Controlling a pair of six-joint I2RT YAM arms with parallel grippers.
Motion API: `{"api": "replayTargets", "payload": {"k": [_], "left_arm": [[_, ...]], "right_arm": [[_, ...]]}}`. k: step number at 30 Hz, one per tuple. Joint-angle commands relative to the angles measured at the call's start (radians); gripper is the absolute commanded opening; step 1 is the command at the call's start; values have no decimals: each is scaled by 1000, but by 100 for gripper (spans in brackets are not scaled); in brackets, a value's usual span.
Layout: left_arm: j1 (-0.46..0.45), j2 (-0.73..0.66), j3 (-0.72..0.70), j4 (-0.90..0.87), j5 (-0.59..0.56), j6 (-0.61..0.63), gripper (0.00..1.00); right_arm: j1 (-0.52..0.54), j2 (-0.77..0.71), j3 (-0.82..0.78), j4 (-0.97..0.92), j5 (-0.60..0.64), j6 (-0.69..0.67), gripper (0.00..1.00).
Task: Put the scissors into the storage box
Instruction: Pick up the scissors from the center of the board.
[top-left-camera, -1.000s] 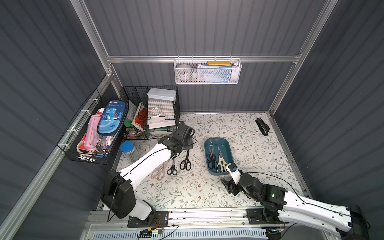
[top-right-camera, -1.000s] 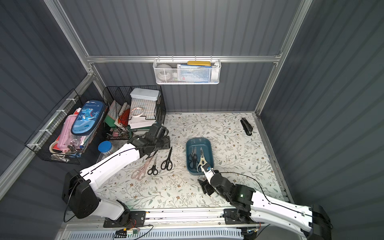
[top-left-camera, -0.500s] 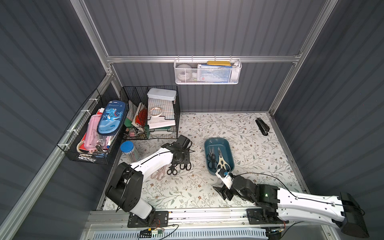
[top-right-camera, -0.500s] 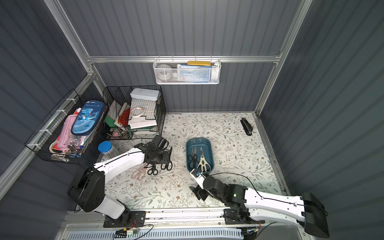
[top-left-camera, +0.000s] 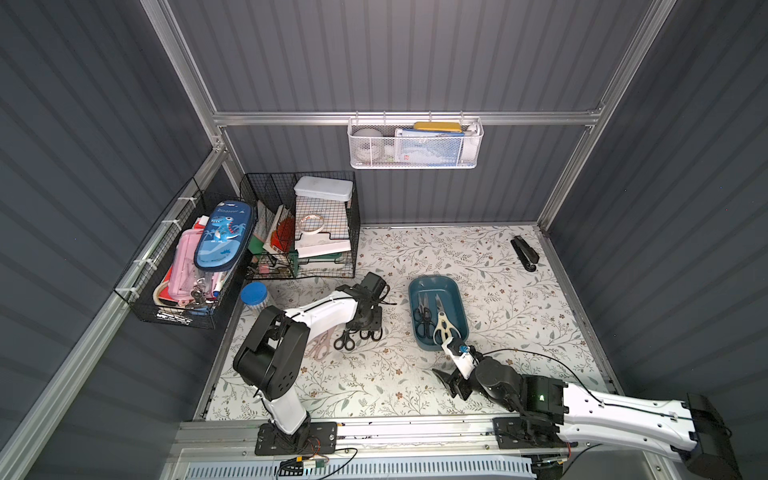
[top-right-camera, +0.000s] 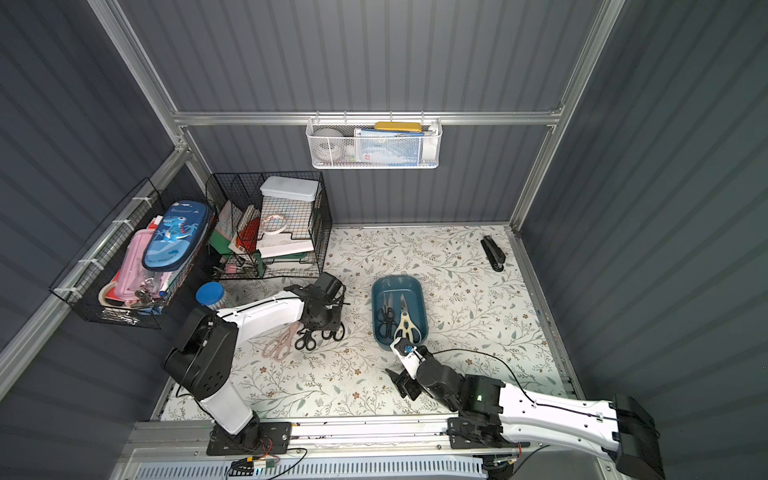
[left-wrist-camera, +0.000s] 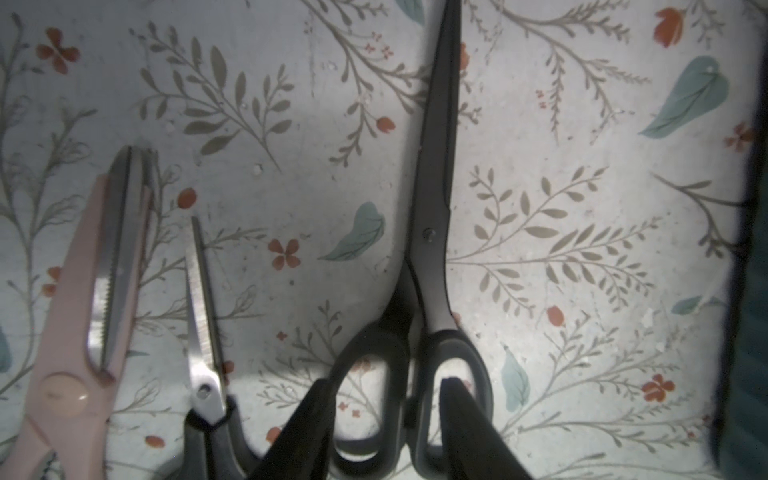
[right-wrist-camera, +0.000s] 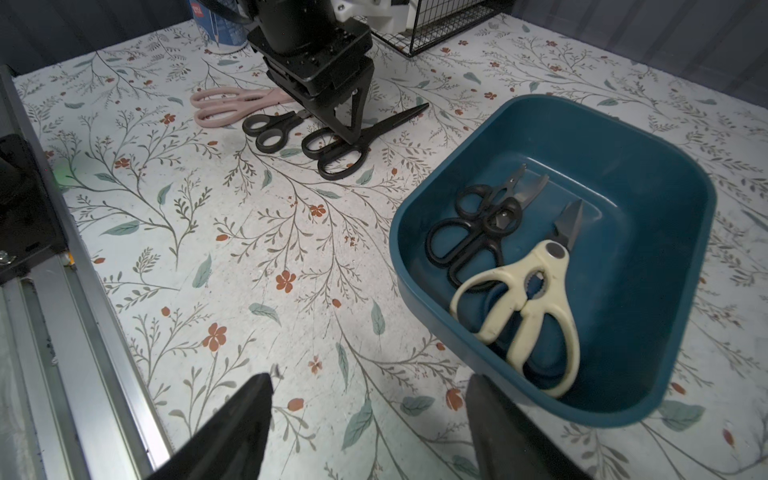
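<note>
Straddling the handles of the big black pair (left-wrist-camera: 432, 232), left tool (left-wrist-camera: 384, 384) is down at the tabletop (top-left-camera: 519, 316), jaws roughly half apart. One finger (left-wrist-camera: 311, 424) sits outside one loop, the other inside the second loop. Cannot tell whether they press on the plastic. Pair lies flat, blades closed.

Just beside it, same heading: small black pair (left-wrist-camera: 203, 332), then pink pair (left-wrist-camera: 83, 332) with serrated blade, furthest from the box (top-left-camera: 455, 291). All three are on the tabletop, none touching the box. In both top views the arm hides their blades; only handles show.

The box sits to the right of that row, near it, long side running front to back. Inside: two black-handled pairs (right-wrist-camera: 478, 232) overlapping along one wall, cream shears (right-wrist-camera: 528, 291) beside them, handles against the near end wall. Blue handle loops (right-wrist-camera: 496, 299) show under the cream handles; blades of that pair hidden.

Over bare tabletop just off the box's near end hangs the right tool (right-wrist-camera: 370, 395), jaws spread wide, nothing between them.

Far right corner: stapler (top-left-camera: 524, 252), well apart from everything. Far left: wire baskets (top-left-camera: 299, 232) stuffed with stationery, blue-lidded jar (top-left-camera: 254, 294) just in front. Back wall rail: white mesh basket (top-left-camera: 415, 145).
</note>
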Motion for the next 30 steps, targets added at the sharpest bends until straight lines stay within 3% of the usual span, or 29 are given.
{"api": "replayTargets", "payload": {"k": [1, 12, 17, 30], "left_arm": [[3, 9, 3, 2, -26, 13, 46], [-10, 72, 47, 8, -6, 23, 46], [-29, 89, 45, -13, -15, 12, 41], [-67, 37, 86, -65, -26, -52, 44]], "right_arm": [[5, 15, 34, -6, 29, 6, 78], [4, -28, 20, -7, 62, 12, 78], [5, -37, 11, 7, 78, 12, 78], [5, 7, 22, 18, 80, 11, 78]]}}
